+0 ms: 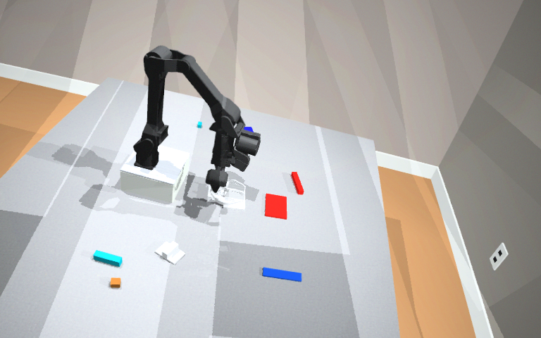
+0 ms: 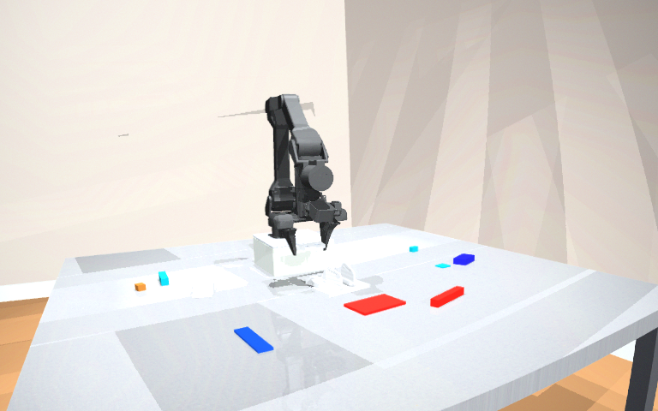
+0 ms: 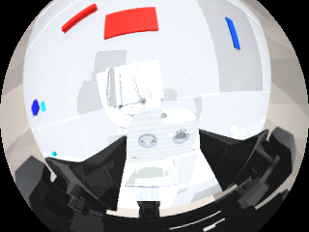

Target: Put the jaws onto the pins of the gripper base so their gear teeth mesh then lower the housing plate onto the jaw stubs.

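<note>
My gripper [image 1: 215, 190] [image 2: 309, 252] [image 3: 161, 135] is shut on the white housing plate [image 3: 163, 124], whose two round holes show between the fingers in the wrist view. It holds the plate above the table. The white gripper base [image 1: 238, 204] [image 2: 335, 291] [image 3: 155, 77] lies on the table below and just in front of the plate, partly hidden by it in the wrist view. Two white jaws lie side by side on the base, one of them this curved jaw [image 2: 348, 274]. Their gear ends are too faint and covered to tell whether the teeth mesh. The plate is hard to make out in the top and exterior views.
A white stepped block [image 1: 170, 252] [image 2: 202, 290] stands apart. A red plate [image 1: 275, 206] [image 2: 374, 304] [image 3: 131, 22] and a red bar [image 1: 296, 183] [image 2: 446, 296] [image 3: 79, 18] lie beyond the base. Blue, cyan and orange pieces lie farther out. The arm's white pedestal [image 1: 147, 185] is close behind.
</note>
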`<action>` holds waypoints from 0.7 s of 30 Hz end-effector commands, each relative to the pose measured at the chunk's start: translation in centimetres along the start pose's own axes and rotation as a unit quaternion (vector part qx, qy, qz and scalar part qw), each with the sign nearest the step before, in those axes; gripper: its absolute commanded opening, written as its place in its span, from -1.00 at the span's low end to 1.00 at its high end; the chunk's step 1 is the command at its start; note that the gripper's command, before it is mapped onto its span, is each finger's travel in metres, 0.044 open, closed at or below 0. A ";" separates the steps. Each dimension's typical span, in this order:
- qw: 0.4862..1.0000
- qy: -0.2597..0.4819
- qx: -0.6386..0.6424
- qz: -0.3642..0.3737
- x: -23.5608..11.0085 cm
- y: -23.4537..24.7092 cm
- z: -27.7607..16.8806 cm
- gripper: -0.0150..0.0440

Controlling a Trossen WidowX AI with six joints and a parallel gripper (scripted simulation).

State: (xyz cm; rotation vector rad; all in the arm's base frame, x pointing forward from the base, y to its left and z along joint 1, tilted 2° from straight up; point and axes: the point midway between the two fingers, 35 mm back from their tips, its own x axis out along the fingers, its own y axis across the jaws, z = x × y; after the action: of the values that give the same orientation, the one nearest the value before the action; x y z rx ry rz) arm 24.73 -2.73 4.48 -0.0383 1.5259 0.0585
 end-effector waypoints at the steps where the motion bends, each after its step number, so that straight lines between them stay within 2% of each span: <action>1: 1.000 -0.002 -0.007 -0.003 0.0 1.0 -0.2 0.70; 12: 0.999 -0.003 -0.040 -0.001 0.1 4.3 -1.0 0.70; 21: 0.999 -0.003 -0.042 -0.001 0.1 4.5 -1.0 0.70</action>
State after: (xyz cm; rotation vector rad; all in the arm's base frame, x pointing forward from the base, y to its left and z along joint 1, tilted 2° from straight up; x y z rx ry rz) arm 23.37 1.78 4.36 -0.1060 1.5217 0.1306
